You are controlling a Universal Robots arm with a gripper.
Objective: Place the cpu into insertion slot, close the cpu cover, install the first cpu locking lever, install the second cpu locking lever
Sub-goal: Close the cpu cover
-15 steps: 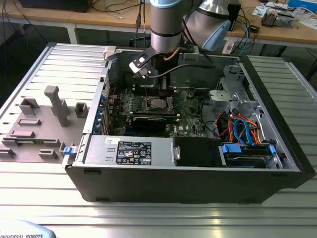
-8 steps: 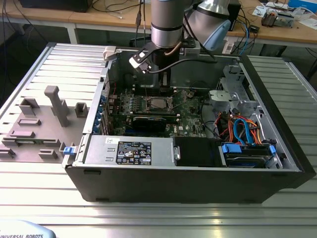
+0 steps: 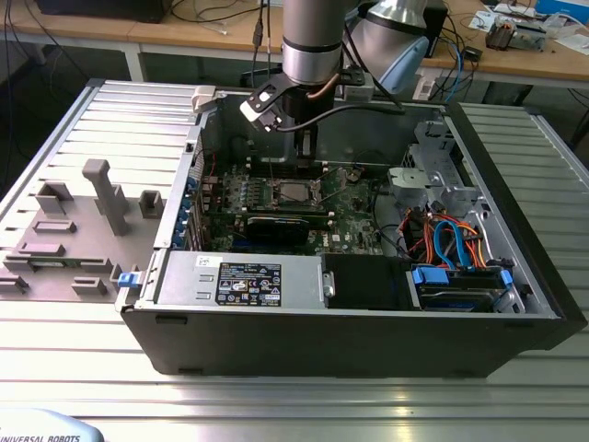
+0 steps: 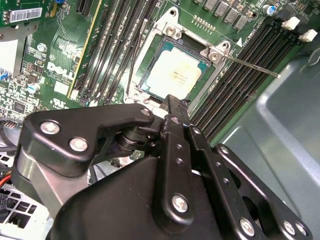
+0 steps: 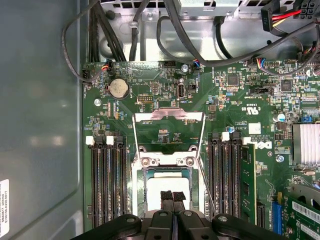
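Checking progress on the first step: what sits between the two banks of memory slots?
In the first wrist view, the insertion slot with the cpu in it; the cpu cover is open and the gripper hangs over the chip.

Silver arm (image 3: 313,41), black screw-studded claw (image 5: 172,196)

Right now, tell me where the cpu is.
The cpu lies in the insertion slot, between two banks of memory slots; in both wrist views it sits just past the shut fingers.
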